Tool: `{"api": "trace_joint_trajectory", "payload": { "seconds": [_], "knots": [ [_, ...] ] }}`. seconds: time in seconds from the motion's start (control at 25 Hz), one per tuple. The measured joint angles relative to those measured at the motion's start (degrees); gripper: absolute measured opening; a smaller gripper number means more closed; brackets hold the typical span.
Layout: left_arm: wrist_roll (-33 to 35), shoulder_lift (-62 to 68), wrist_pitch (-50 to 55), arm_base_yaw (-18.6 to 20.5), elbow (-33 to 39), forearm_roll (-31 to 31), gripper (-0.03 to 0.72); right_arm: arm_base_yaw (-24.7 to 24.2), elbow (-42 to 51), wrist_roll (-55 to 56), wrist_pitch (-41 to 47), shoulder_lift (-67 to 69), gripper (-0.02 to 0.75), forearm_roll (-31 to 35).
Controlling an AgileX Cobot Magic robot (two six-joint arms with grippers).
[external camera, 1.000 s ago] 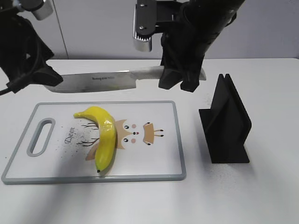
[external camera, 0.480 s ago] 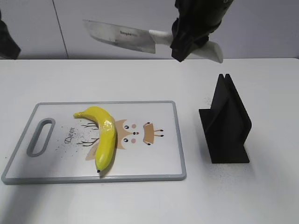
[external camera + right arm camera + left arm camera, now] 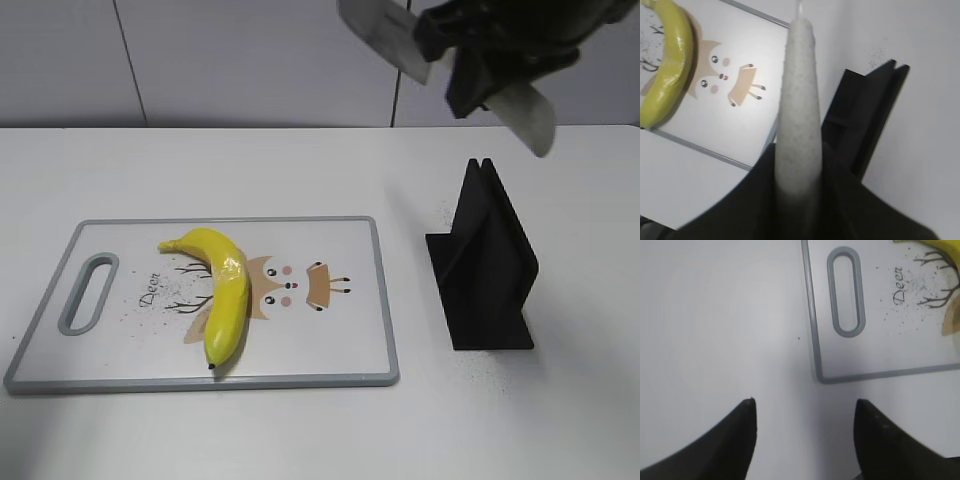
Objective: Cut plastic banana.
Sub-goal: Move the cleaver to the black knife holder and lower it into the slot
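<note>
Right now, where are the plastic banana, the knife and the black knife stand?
plastic banana (image 3: 225, 295), exterior view, middle of its yellow body.
knife (image 3: 799, 105), right wrist view, pale handle held by the right gripper (image 3: 800, 200).
black knife stand (image 3: 485, 265), exterior view, its upright side panel.

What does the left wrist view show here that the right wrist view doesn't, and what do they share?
Only the left wrist view shows the left gripper, open over bare table, and the cutting board's handle slot beside the word "Deer".

Only the right wrist view shows the right gripper closed on the knife's pale handle, the black knife stand, and most of the plastic banana.

Both show the cutting board with its grey rim; the left wrist view catches only a sliver of banana at its top edge.
</note>
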Motion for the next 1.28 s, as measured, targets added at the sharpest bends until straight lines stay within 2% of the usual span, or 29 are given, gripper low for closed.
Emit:
{"api": "trace_joint_trajectory", "payload": {
  "seconds": [0.16, 0.36, 0.6, 0.92, 1.28],
  "knots": [
    [0.00, -7.99, -0.99, 0.00, 6.49, -0.13, 0.590, -5.84, 8.95, 5.70, -1.74, -6.88, 0.157, -1.30],
    [-0.05, -19.10, -2.42, 0.00, 13.05, -0.20, 0.588, -12.50, 16.87, 7.08, -2.68, -12.34, 0.157, 0.15],
    [-0.10, -33.90, -4.84, 0.00, 19.89, 0.60, 0.587, -12.99, 22.53, 7.02, -4.92, -12.99, 0.157, 7.82],
    [-0.10, -51.86, -5.73, 0.00, 28.89, 1.45, 0.587, -12.99, 29.06, 7.02, -10.07, -12.94, 0.157, 7.21],
    [-0.10, -70.24, -3.17, 0.00, 33.31, 1.06, 0.579, -12.99, 29.43, 6.98, -11.36, -7.93, 0.157, 7.27]
  ]
}}
